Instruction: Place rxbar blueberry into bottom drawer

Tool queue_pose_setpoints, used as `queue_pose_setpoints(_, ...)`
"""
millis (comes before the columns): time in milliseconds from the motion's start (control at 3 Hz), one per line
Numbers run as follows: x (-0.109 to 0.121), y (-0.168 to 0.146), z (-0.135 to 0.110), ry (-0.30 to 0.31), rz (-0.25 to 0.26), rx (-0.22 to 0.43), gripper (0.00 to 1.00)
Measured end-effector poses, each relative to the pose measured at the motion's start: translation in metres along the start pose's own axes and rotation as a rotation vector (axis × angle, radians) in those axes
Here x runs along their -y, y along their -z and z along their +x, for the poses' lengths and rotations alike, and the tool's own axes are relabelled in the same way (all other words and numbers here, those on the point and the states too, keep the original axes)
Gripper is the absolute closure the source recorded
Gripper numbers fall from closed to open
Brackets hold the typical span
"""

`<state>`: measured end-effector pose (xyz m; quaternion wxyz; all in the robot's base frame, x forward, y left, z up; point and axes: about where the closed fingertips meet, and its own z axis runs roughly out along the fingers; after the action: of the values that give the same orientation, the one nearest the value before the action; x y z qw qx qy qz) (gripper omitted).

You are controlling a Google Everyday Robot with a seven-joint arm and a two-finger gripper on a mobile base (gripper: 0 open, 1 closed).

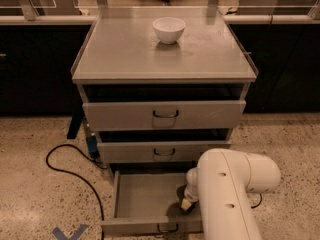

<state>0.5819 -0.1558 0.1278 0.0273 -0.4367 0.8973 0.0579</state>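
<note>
Gripper low inside the open drawer, right side.
Bar not discernible beneath it; its grip cannot be told.

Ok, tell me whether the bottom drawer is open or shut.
Open: the bottom drawer is pulled out, its floor exposed, with the gripper down inside at its right.

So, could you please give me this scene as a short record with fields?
gripper: lowered inside the bottom drawer, toward its right front
bottom drawer: pulled out
rxbar blueberry: cannot be made out; only a dark patch beneath the gripper
upper drawers: pushed further in than the bottom one
white bowl: upright on the cabinet top, toward the back
</note>
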Motion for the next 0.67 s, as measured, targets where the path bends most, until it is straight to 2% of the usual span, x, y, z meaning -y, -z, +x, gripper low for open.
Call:
queue_pose_setpoints(333, 0.0, 0.0, 0.0, 0.0, 0.0, 0.0, 0.11)
queue_pose_setpoints(667, 0.0, 0.0, 0.0, 0.0, 0.0, 0.0, 0.0)
